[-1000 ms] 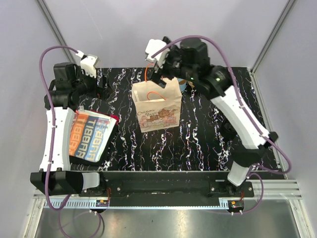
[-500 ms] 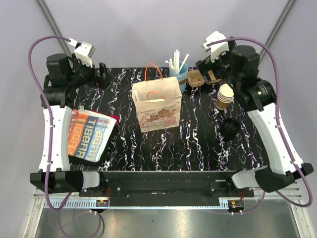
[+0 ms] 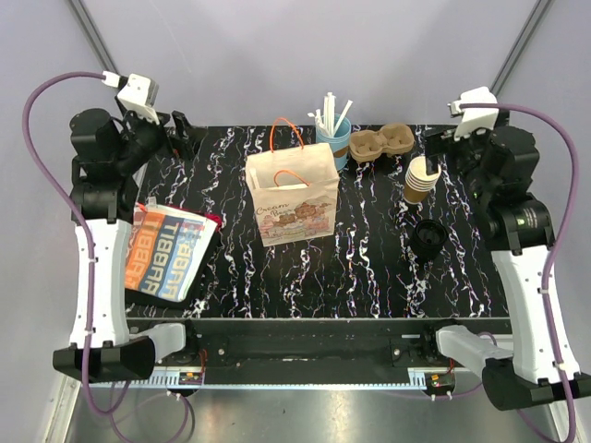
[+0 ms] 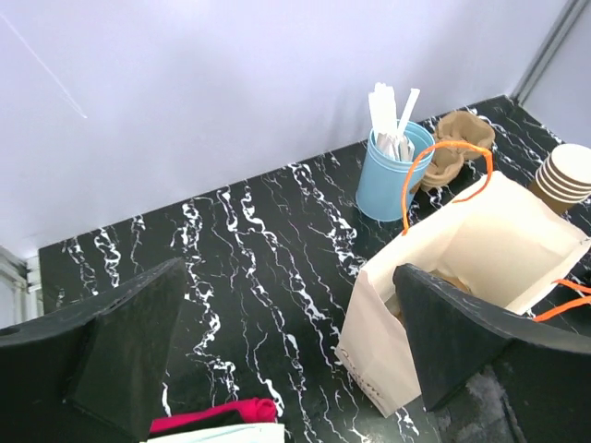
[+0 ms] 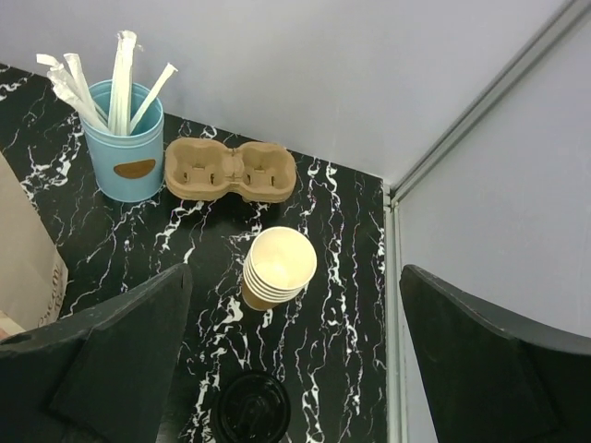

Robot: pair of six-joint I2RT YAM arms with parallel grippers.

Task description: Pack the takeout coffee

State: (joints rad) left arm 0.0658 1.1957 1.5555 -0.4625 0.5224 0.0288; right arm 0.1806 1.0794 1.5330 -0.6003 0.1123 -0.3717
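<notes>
At the far left corner of the table (image 3: 369, 268), the left gripper (image 3: 180, 132) (image 4: 286, 369) is hovering with its jaws standing wide apart and gripping nothing. Below it, a striped cloth bag (image 3: 166, 254) with orange and blue lettering is lying at the left edge of the table.

Near the middle, toward the far edge, a brown paper bag (image 3: 293, 194) (image 4: 462, 268) with orange handles is standing upright with its mouth open. Just beside its far right corner, a light-blue cup (image 3: 334, 138) (image 4: 392, 171) (image 5: 125, 148) is holding white sticks. A cardboard cup carrier (image 3: 383, 141) (image 5: 231, 171) is lying right of it along the far edge.

A stack of paper cups (image 3: 421, 178) (image 5: 277, 268) is standing near the carrier, closer to the right edge. The takeout coffee (image 3: 430, 238) (image 5: 251, 406) is sitting on the table just on the near side of that stack, apart from the bag, showing mostly its black lid.

The right gripper (image 3: 441, 146) (image 5: 295, 369) is hanging above the far right corner, with its jaws spread wide and nothing between them.
</notes>
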